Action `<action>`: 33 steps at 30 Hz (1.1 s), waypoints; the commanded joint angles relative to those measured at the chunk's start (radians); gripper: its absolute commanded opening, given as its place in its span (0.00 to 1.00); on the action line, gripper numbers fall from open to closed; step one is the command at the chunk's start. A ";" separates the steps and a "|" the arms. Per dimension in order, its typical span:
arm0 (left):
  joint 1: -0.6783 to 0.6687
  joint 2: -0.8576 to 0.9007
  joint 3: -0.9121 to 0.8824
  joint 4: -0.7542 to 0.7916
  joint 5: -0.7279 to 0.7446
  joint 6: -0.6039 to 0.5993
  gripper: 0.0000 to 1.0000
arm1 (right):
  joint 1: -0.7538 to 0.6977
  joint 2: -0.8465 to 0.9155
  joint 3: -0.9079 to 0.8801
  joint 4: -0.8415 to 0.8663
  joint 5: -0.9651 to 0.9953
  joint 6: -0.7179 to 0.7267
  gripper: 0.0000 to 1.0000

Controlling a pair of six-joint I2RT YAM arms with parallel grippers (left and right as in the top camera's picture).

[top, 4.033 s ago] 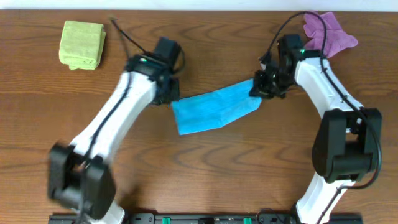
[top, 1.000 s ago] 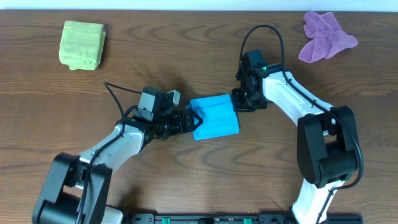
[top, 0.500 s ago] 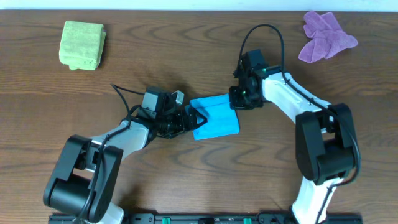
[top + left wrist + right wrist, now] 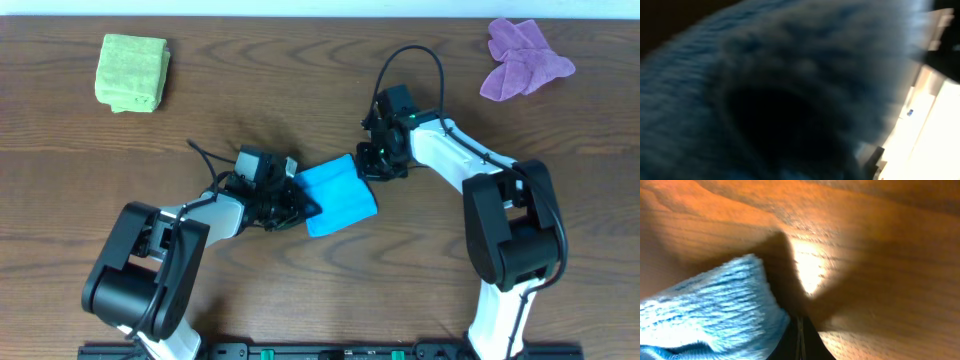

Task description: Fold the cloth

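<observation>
The blue cloth lies folded into a small tilted block at the table's middle. My left gripper presses against its left edge. The left wrist view is filled with dark, blurred blue cloth, and its jaws are hidden. My right gripper sits at the cloth's upper right corner. In the right wrist view the right gripper has its jaws closed together on the bare wood, with the cloth's corner just to their left.
A folded green cloth lies at the far left. A crumpled purple cloth lies at the far right. The table's far edge runs along the top. Both arms' cables loop above the middle.
The right gripper has moved left and the left arm has drawn in. The blue cloth has turned, so its left end now sits lower. Four seconds ago it was spread out between both grippers.
</observation>
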 commanded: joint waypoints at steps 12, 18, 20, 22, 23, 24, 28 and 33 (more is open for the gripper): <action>0.124 -0.216 0.290 0.019 -0.080 0.000 0.06 | -0.108 -0.079 0.224 -0.353 0.176 -0.140 0.01; 0.391 -0.290 0.444 0.016 -0.085 -0.027 0.06 | -0.108 -0.185 0.227 -0.362 0.178 -0.164 0.01; 0.483 -0.292 0.448 0.016 -0.077 -0.052 0.06 | -0.108 -0.202 0.227 -0.362 0.178 -0.167 0.02; 0.594 -0.291 0.448 -0.005 -0.072 -0.056 0.05 | -0.106 -0.214 0.227 -0.367 0.178 -0.167 0.01; 0.628 -0.291 0.448 -0.012 -0.075 -0.055 0.06 | -0.106 -0.215 0.227 -0.370 0.178 -0.167 0.01; 0.664 -0.291 0.448 -0.015 -0.076 -0.053 0.06 | -0.106 -0.215 0.227 -0.373 0.177 -0.167 0.02; 0.774 -0.289 0.448 -0.014 -0.104 -0.016 0.05 | -0.106 -0.215 0.227 -0.388 0.177 -0.167 0.02; 0.802 -0.259 0.448 -0.024 -0.203 0.012 0.06 | -0.103 -0.215 0.227 -0.411 0.170 -0.166 0.01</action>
